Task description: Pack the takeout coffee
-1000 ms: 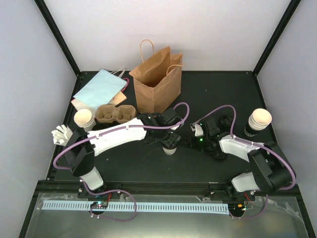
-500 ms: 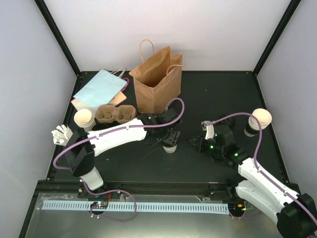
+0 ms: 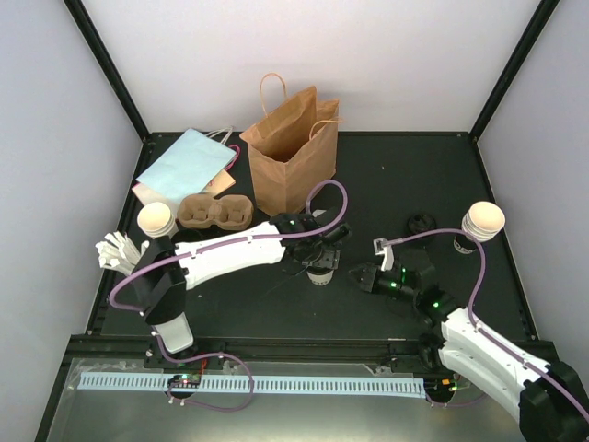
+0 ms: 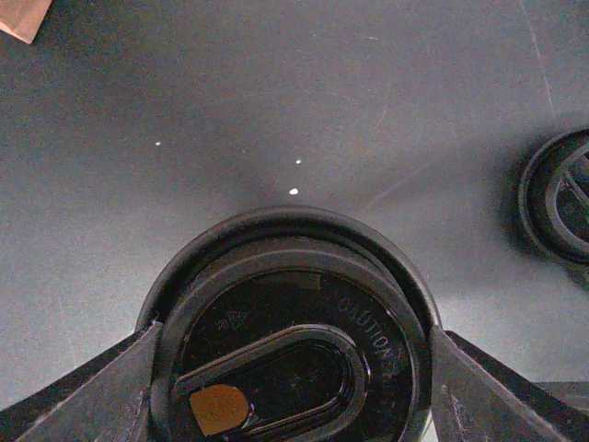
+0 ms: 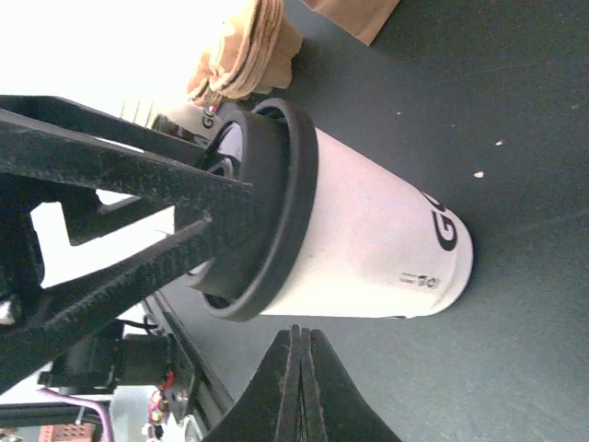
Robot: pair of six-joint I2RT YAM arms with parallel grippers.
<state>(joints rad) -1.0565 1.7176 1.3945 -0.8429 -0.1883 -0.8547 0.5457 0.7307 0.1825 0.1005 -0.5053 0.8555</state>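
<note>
Left gripper [image 4: 293,387] clamped on lidded cup [image 5: 373,244] (upright on table [image 3: 230,308]); right gripper [image 5: 296,364] has backed off, now shut empty

**Inspector:** Middle of the surface [image 3: 405,175]?

**Assistant:** Obstructed. The lidded cup [image 3: 319,277] stands there with the left gripper [image 3: 318,259] clamped on its lid. The left arm [image 3: 221,253] lies across from the near left corner. The right gripper [image 3: 361,276], jaws together, sits just right of the cup, leaving a narrow gap.

**Inspector:** Far edge?

**Assistant:** The brown bag [image 3: 293,147] stands upright at its middle. The pale-blue bag [image 3: 184,166], cup carrier [image 3: 214,212] and a cup stack [image 3: 155,221] crowd the left side.

**Inspector:** Passable room?

**Assistant:** Bare surface from the bag to the far right corner. A loose lid [image 3: 421,223] and a second cup stack [image 3: 481,224] stand near the right edge.
</note>
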